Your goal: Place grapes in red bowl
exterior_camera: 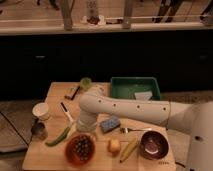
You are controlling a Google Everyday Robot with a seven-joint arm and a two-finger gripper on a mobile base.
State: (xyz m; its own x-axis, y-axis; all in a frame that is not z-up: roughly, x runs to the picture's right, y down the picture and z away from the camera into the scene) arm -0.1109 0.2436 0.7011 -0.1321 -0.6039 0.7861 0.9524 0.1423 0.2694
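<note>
The grapes (82,147) are sitting inside the red bowl (69,156). The gripper (86,125) is hovering just behind the bowl, seemingly after release; its jaws' state I cannot tell.

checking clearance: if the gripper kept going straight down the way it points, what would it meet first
Probably the grapes in the red bowl; the gripper hangs just above its far rim, though depth is unclear.

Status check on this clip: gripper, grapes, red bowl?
Gripper just above red bowl's far rim. Grapes sitting inside the bowl. Nothing blocking.
</note>
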